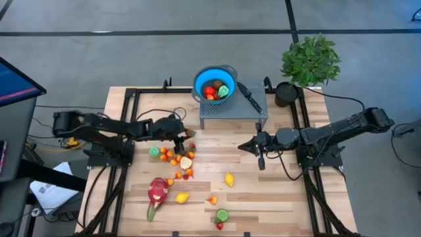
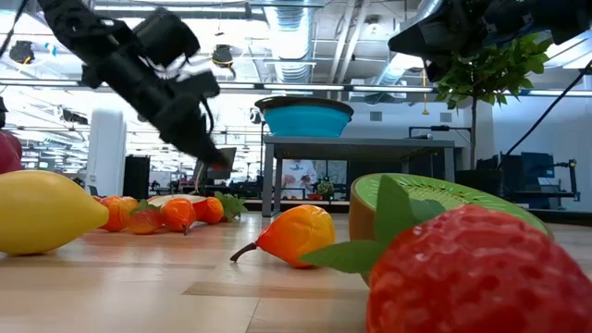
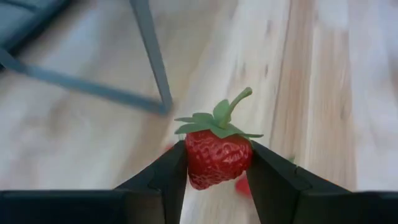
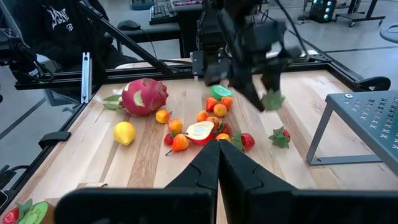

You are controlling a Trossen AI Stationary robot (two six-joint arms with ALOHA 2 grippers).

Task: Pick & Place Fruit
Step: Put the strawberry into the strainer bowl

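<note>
Reaching in from the table's left side, the left arm slants down toward the middle, its left gripper [image 1: 189, 133] held just above the wood near the front left leg of the grey stand [image 1: 231, 113]. Jaws partly closed, pinching a strawberry [image 3: 217, 157] by its sides; green leaf cap and stem stick up clear of the fingers [image 3: 163, 180].

Right arm comes in from the right side, elbow back by the frame, right gripper [image 1: 242, 146] hovering over bare boards in front of the stand. Jaws fully closed, nothing in them.

Fruit elsewhere: a cluster of small orange and red pieces [image 1: 176, 160] just beside and below the left gripper; dragon fruit [image 1: 157, 191] nearer the front left; a lemon [image 1: 229, 178] alone mid-table; a halved kiwi [image 1: 222, 214] close to the front edge. Blue colander [image 1: 215, 83] sits on the stand and already holds several pieces.

Room: open wood between the two grippers and along the stand's front edge. Black knife [image 1: 250, 96] lies on the stand to the colander's right. Potted plant [image 1: 309, 60] at the back right corner, well apart from both arms.
</note>
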